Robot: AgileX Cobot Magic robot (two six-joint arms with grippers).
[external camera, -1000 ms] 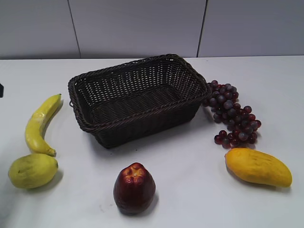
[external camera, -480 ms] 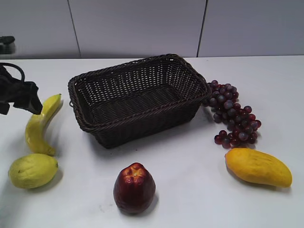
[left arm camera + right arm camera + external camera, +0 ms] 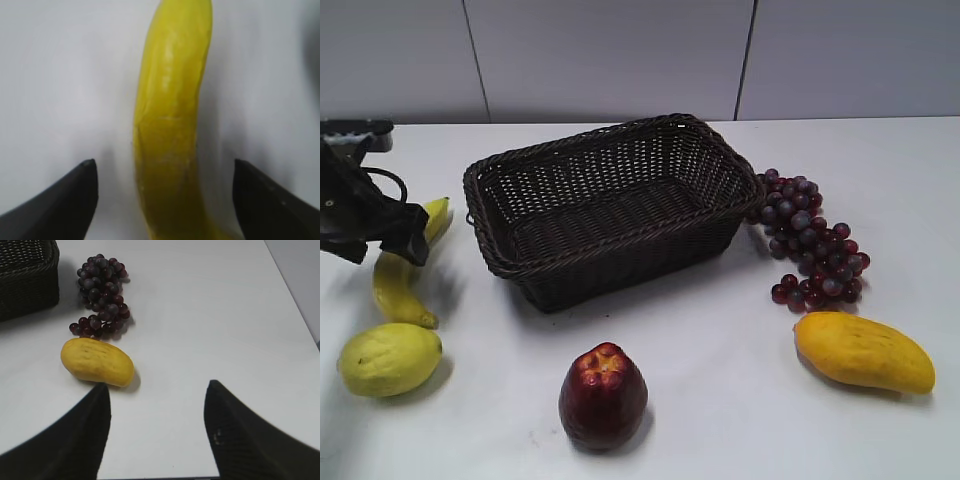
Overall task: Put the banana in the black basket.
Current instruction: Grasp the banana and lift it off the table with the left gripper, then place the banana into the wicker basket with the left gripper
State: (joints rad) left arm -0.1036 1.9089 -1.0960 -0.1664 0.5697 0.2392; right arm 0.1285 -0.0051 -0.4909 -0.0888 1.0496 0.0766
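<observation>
The yellow banana [image 3: 395, 285] lies on the white table at the far left, left of the black basket [image 3: 505, 265]. My left gripper [image 3: 388, 238] is down over the banana's middle. In the left wrist view the banana [image 3: 170, 125] runs between the two open fingers [image 3: 165, 172], with a gap on each side. The black basket is empty and its corner shows in the right wrist view [image 3: 27, 280]. My right gripper [image 3: 156, 387] is open and empty above bare table; it is out of the exterior view.
A yellow-green round fruit [image 3: 388, 358] lies just in front of the banana. A dark red fruit [image 3: 603, 395] sits at the front centre. Purple grapes [image 3: 810, 240] and an orange-yellow mango [image 3: 863, 350] lie right of the basket, also in the right wrist view: grapes [image 3: 100, 290], mango [image 3: 96, 361].
My left arm has come in from the left edge and lowered over the banana's middle. The banana and the other fruit have not moved.
</observation>
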